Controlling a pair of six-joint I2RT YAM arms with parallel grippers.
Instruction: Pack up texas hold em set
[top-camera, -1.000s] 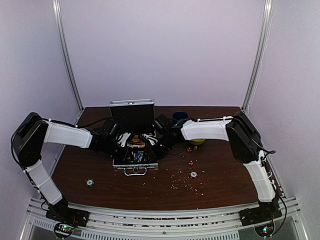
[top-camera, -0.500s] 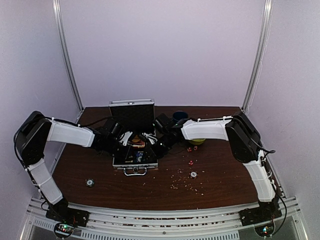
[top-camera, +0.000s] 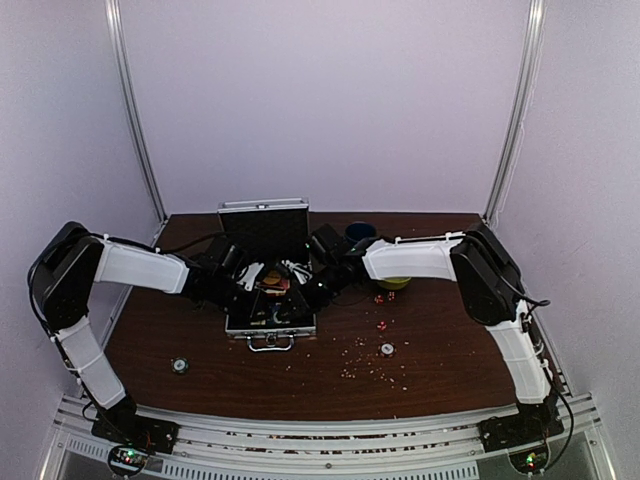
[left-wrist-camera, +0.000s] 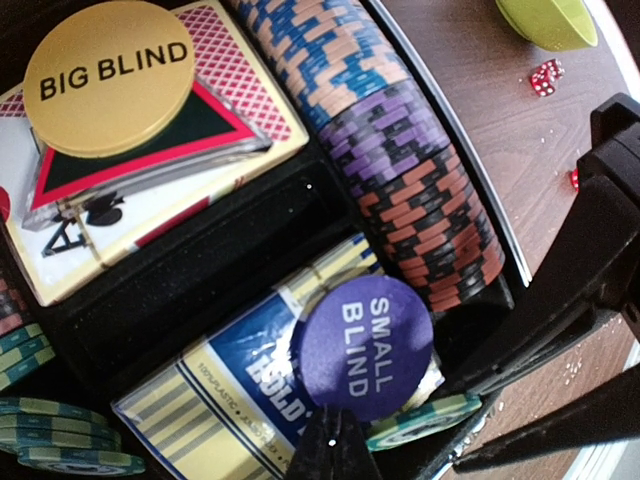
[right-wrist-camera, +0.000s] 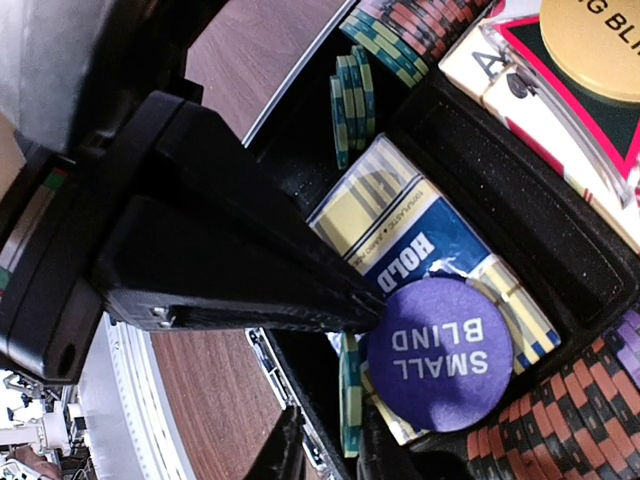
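The silver briefcase (top-camera: 268, 322) lies open with its lid up, and both grippers are inside it. It holds rows of poker chips (left-wrist-camera: 400, 170), a red card box (left-wrist-camera: 150, 200) under a red triangle (left-wrist-camera: 215, 110) and a gold BIG BLIND disc (left-wrist-camera: 108, 75), and a blue card box (left-wrist-camera: 225, 375). A purple SMALL BLIND disc (left-wrist-camera: 368, 347) lies flat on the blue box. My left gripper (left-wrist-camera: 335, 440) is shut, its tip touching the disc's edge. My right gripper (right-wrist-camera: 335, 450) is open, its jaws astride the case wall and a green chip (right-wrist-camera: 350, 400) standing on edge.
Red dice (top-camera: 380, 296) and a yellow-green bowl (top-camera: 396, 283) lie right of the case, with a dark blue mug (top-camera: 360, 232) behind. Single chips lie on the table at the front left (top-camera: 180, 365) and front right (top-camera: 387, 349). Small crumbs (top-camera: 365, 368) are scattered nearby.
Both grippers have edged a little closer together inside the case. Nothing was picked up or let go.
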